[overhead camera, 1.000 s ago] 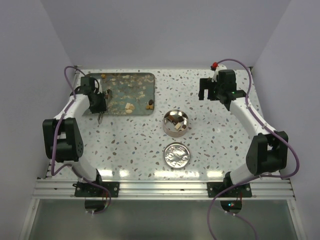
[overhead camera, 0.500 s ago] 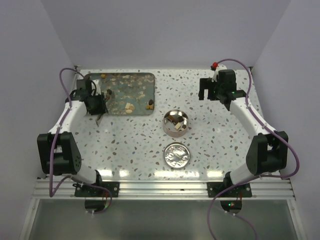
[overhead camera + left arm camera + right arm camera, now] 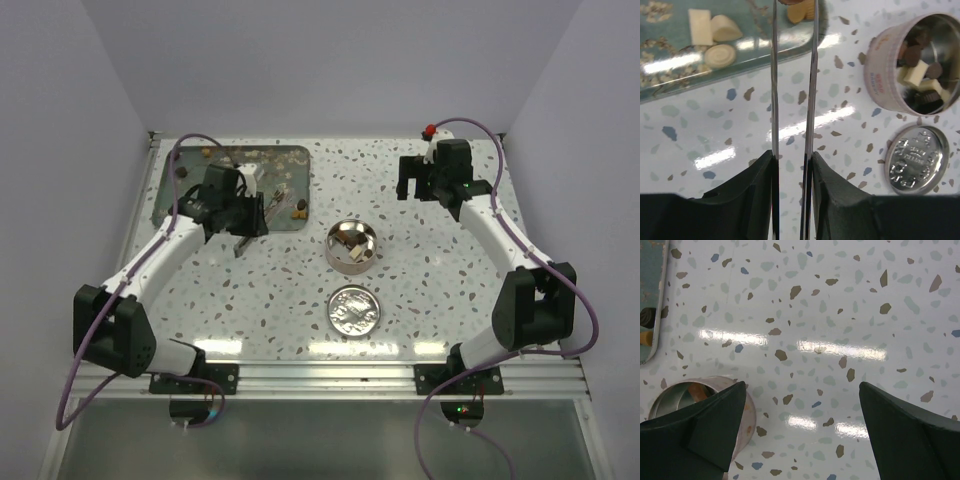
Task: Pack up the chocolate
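**Q:** Where's your chocolate [image 3: 916, 75] at right now?

**A:** It's in two spots. A bunch of it, dark and cream lumps mixed, sits inside the round tin [image 3: 879, 87] out on the surface [image 3: 715, 135]. The rest lies on the green tray [image 3: 670, 85] at the far left. There's a cream block, a rounded cream lump and a spiral disc close together. A tan piece and a dark one sit by the tray's near right corner. The tray also has pale crumbs [image 3: 655, 7] and smears on it. Your lid [image 3: 914, 161] lies flat just on the near side of the tin, not touching it.

**Q:** And your claws?

**A:** Your left claw [image 3: 793, 7] reaches toward that near right corner of the tray, holding metal tongs, their thin arms [image 3: 812, 75] a narrow gap apart. The tips run off the top of the wrist view, right by the tan and dark pieces. So I can't tell whether the tongs are pinching anything. Your right claw [image 3: 413, 182] is spread wide with nothing in it, above bare surface on the far right. The tin peeks out from behind one of its fingers in the wrist view.
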`<state>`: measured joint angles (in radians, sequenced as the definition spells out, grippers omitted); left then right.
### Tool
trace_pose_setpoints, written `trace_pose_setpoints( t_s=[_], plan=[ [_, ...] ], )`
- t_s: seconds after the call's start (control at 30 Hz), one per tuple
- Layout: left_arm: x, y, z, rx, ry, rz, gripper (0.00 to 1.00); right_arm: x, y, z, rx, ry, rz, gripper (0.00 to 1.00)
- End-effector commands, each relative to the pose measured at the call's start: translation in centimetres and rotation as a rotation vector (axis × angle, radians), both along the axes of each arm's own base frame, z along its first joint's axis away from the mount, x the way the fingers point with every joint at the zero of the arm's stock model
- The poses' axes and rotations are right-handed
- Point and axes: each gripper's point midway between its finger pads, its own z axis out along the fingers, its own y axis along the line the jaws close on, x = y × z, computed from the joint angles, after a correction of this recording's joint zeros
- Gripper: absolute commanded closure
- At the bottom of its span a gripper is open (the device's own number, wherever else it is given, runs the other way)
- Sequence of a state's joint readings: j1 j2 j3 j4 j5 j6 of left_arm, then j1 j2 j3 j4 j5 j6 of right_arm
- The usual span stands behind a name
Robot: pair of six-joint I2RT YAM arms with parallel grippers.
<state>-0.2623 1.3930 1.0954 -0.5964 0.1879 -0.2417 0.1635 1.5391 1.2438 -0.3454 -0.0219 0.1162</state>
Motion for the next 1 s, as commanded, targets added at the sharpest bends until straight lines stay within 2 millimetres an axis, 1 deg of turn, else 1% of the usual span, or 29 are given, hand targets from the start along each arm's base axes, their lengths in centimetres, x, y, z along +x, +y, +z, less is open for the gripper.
trace_pose_setpoints(
  t_s=[0.0, 0.03, 0.07, 0.1, 0.13, 0.23, 0.27, 0.3, 0.37, 0.4, 0.43, 0.5, 0.53, 0.63, 0.77, 0.97],
  plan=[
    [0.9, -4.5, 4.7, -0.076, -0.113, -0.069, 0.70, 0.1, 0.5, 2.0, 0.031, -0.050, 0.008, 0.02],
    [0.7, -5.4, 4.7, -0.076, -0.109, -0.091, 0.70, 0.0, 0.4, 2.1, 0.030, -0.052, 0.006, 0.02],
    [0.6, -6.2, 5.2, -0.077, -0.116, -0.108, 0.70, -0.1, 0.4, 2.3, 0.032, -0.054, 0.005, 0.02],
    [-0.1, -7.5, 5.3, -0.073, -0.115, -0.141, 0.70, -0.3, 0.3, 2.1, 0.031, -0.053, 0.003, 0.02],
    [-0.2, -8.2, 5.6, -0.073, -0.118, -0.157, 0.70, -0.4, 0.2, 2.1, 0.029, -0.052, 0.001, 0.01],
    [-1.5, -10.7, 5.8, -0.071, -0.110, -0.219, 0.70, -0.8, 0.1, 2.1, 0.027, -0.052, -0.002, 0.02],
    [-1.9, -11.1, 5.6, -0.067, -0.102, -0.231, 0.70, -0.8, 0.1, 2.1, 0.024, -0.051, 0.000, 0.02],
    [-2.7, -12.2, 5.3, -0.066, -0.089, -0.261, 0.70, -0.9, 0.0, 2.1, 0.025, -0.052, -0.002, 0.02],
    [-3.6, -12.7, 4.7, -0.052, -0.061, -0.282, 0.70, -1.0, 0.1, 2.2, 0.024, -0.051, 0.000, 0.02],
    [-4.4, -13.3, 4.3, -0.045, -0.046, -0.306, 0.70, -1.0, 0.1, 2.3, 0.026, -0.055, -0.001, 0.02],
    [-5.0, -13.3, 3.8, -0.035, -0.027, -0.312, 0.70, -1.0, 0.1, 2.4, 0.025, -0.057, 0.000, 0.02],
    [-6.1, -13.9, 3.5, -0.031, -0.017, -0.336, 0.69, -1.1, 0.0, 2.3, 0.022, -0.055, 0.000, 0.02],
    [-6.5, -13.9, 2.9, -0.026, -0.002, -0.341, 0.69, -1.1, 0.1, 2.3, 0.021, -0.053, 0.002, 0.02],
    [-7.3, -14.1, 2.3, -0.024, 0.018, -0.352, 0.66, -1.2, 0.1, 2.2, 0.023, -0.051, 0.004, 0.02],
    [-7.2, -14.4, 2.6, -0.029, 0.008, -0.349, 0.59, -1.3, 0.2, 2.1, 0.028, -0.049, 0.009, 0.02],
    [-6.9, -14.7, 2.9, -0.029, 0.002, -0.354, 0.58, -1.2, 0.2, 2.2, 0.027, -0.049, 0.009, 0.02]
  ],
)
